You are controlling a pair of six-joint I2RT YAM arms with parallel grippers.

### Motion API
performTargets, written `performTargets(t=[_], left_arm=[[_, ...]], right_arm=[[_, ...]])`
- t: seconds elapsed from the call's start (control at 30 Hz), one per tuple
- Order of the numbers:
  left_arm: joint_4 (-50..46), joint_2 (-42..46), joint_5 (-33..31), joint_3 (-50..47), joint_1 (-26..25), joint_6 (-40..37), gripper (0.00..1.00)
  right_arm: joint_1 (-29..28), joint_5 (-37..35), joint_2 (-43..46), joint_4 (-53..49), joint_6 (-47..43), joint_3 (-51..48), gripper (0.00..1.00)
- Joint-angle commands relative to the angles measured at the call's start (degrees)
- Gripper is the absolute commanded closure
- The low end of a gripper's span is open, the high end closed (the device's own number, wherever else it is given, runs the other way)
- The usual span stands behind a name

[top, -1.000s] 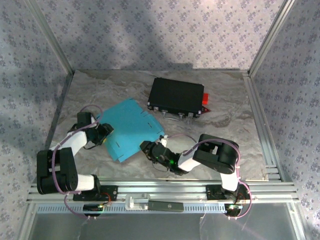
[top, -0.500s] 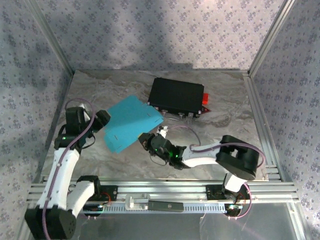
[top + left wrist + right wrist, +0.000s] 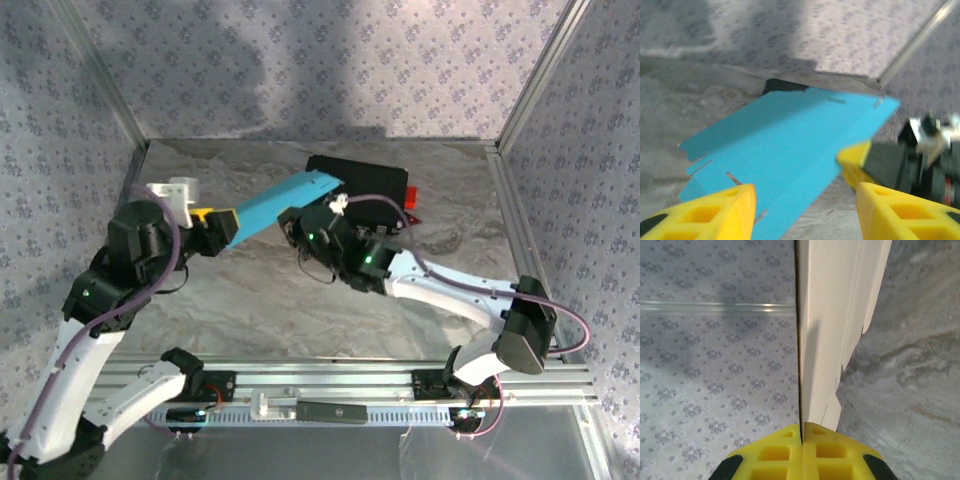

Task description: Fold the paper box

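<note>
At the right wrist, paper box [image 3: 825, 330] white-faced; from above, cyan.

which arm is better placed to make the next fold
Left, probably: the right gripper is shut on the paper box, holding it up, while the left gripper is open at its other end, free to act.

Left arm raised off its base, elbow bent, wrist pointing right, left gripper [image 3: 805, 212] with fingers spread wide apart; right arm stretched long from its base toward table centre, wrist angled up-left, right gripper [image 3: 801, 432] with fingers pressed together on an edge of the paper box [image 3: 280, 205].
</note>
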State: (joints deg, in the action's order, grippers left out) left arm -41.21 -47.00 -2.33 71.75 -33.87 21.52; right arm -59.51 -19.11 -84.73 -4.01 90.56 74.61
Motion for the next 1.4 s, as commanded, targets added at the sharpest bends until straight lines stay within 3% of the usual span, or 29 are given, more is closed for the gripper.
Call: performTargets(t=[0.0, 0.23, 0.37, 0.43, 0.57, 0.63, 0.77, 0.97, 1.13, 1.23, 1.33, 1.37], left_arm=[[5.4, -0.4, -9.4, 0.2, -9.3, -16.2, 0.45], [12.8, -9.5, -37.4, 0.7, -31.9, -46.1, 0.32], [21.6, -15.3, -44.3, -0.1, -32.9, -56.0, 0.28], [25.0, -16.8, -43.5, 0.1, -31.6, -58.2, 0.27], [23.4, -19.1, -36.0, 2.2, -25.7, -54.9, 0.29], [23.3, -19.9, -31.7, 2.1, -23.6, -54.2, 0.38], [22.6, -23.0, -29.3, 2.9, -23.1, -55.1, 0.52], [24.3, -25.5, -29.7, 3.1, -23.1, -56.5, 0.7], [24.4, -26.7, -29.4, 5.4, -22.7, -56.5, 1.0], [22.9, -26.3, -28.2, 6.8, -22.5, -55.3, 1.0], [19.0, -24.6, -25.4, 9.4, -22.1, -52.1, 1.0], [16.4, -24.1, -23.1, 10.9, -21.5, -50.3, 1.0]], right_arm=[[3.4, 3.2, 0.8, -13.3, -2.2, 7.1, 1.0], [9.0, 8.1, 1.2, -23.5, -5.7, 16.8, 1.0], [11.5, 10.8, 2.0, -26.5, -6.4, 18.6, 1.0], [12.4, 11.4, 3.0, -27.4, -6.7, 18.4, 1.0], [14.3, 12.7, 5.0, -27.9, -6.8, 17.2, 1.0], [15.2, 13.4, 6.0, -27.6, -6.5, 16.4, 1.0], [16.6, 15.2, 7.3, -27.5, -6.5, 15.7, 1.0], [18.8, 19.5, 7.3, -26.4, -6.0, 15.0, 1.0], [19.4, 21.3, 7.2, -26.2, -6.6, 15.8, 1.0], [20.5, 23.1, 6.7, -26.5, -9.6, 17.6, 1.0], [21.3, 23.8, 6.6, -27.7, -16.3, 20.8, 0.61], [21.4, 23.0, 6.8, -29.0, -18.6, 22.5, 0.52]])
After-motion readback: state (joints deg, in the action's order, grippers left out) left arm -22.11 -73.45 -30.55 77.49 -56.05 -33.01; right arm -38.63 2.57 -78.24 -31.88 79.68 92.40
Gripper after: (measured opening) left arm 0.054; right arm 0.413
